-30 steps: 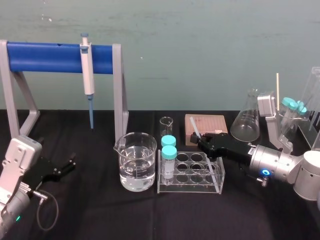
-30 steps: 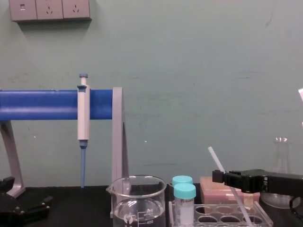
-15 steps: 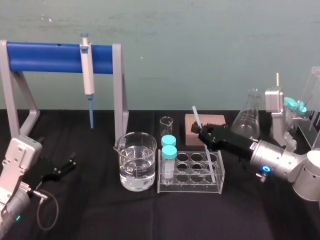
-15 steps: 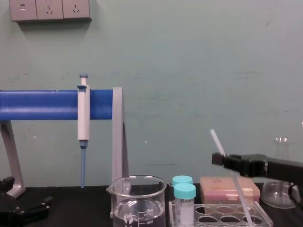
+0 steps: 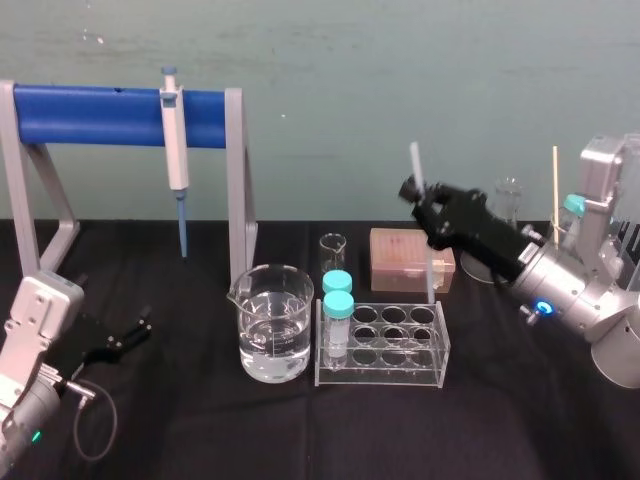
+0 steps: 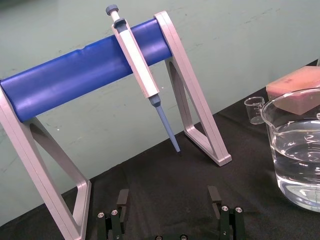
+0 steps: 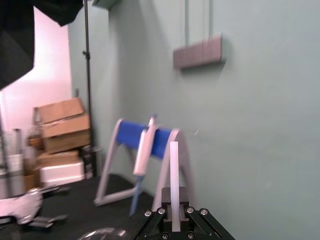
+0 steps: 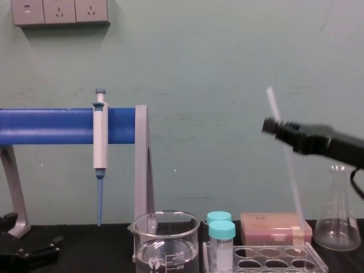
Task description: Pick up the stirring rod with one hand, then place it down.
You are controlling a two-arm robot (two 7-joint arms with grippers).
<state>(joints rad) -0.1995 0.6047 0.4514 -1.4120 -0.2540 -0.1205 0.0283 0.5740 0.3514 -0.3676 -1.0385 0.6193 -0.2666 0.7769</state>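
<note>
One stirring rod (image 8: 290, 182) hung near-upright, pinched by the right tool (image 5: 420, 195), lower end over the far edge of the tube rack (image 5: 380, 372); judged to want slow, flat lowering onto the counter (image 5: 300, 430) beside that rack; left tool (image 5: 128, 338), spread, lay well left of it.

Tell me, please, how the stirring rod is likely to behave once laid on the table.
Probably stiff: the stirring rod shows no bend below the right end effector, which grips it near its top. Likely light, being so thin. Smooth-looking and slender, it may roll on the black table, or slip if gripped loosely. The left end effector lies parked.
</note>
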